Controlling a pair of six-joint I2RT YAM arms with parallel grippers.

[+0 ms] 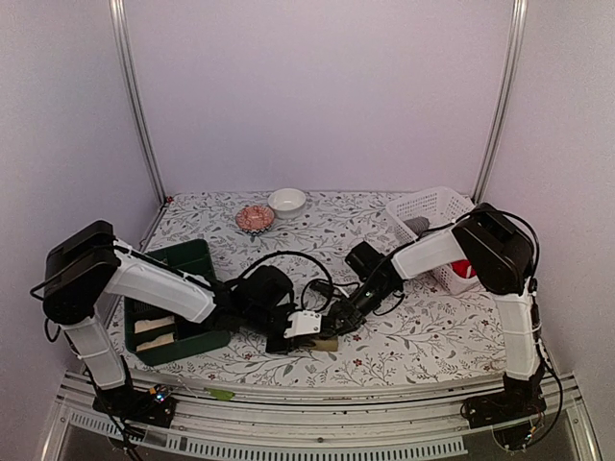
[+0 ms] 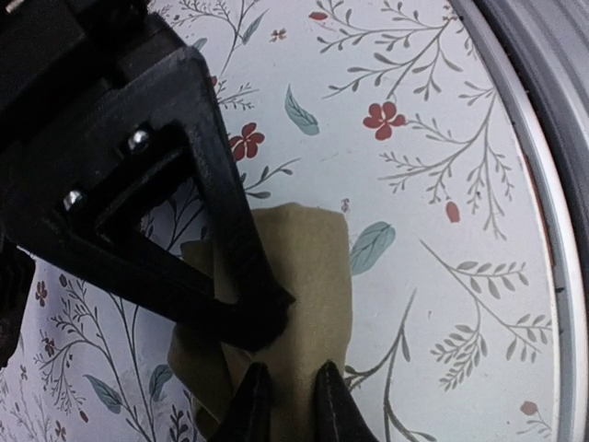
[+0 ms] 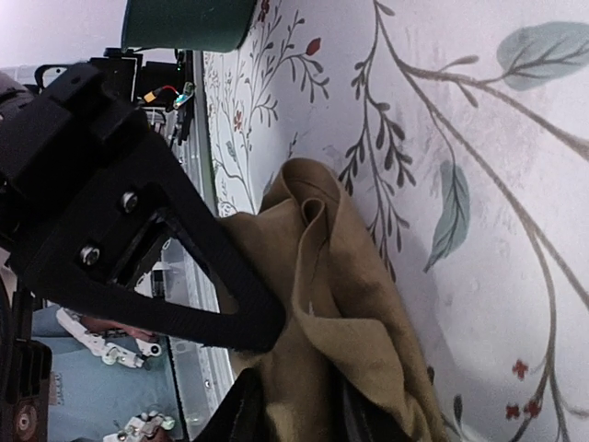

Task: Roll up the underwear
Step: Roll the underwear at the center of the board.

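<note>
A khaki-tan underwear (image 1: 325,344) lies crumpled near the table's front edge, between both grippers. In the left wrist view my left gripper (image 2: 293,401) is shut on a fold of the khaki cloth (image 2: 313,267). The right gripper's black finger (image 2: 212,230) crosses just beside it. In the right wrist view my right gripper (image 3: 299,414) has its fingers a little apart, with bunched khaki cloth (image 3: 359,276) lying loosely between them. From above, the left gripper (image 1: 312,334) and right gripper (image 1: 336,322) meet over the garment.
A green bin (image 1: 192,257) at the left holds cream cloth (image 1: 154,331). At the right, a white basket (image 1: 432,204) holds a red garment (image 1: 463,271) and a grey one (image 1: 416,226). A white bowl (image 1: 287,200) and pink dish (image 1: 255,218) stand at the back. The metal rail (image 1: 317,389) is close in front.
</note>
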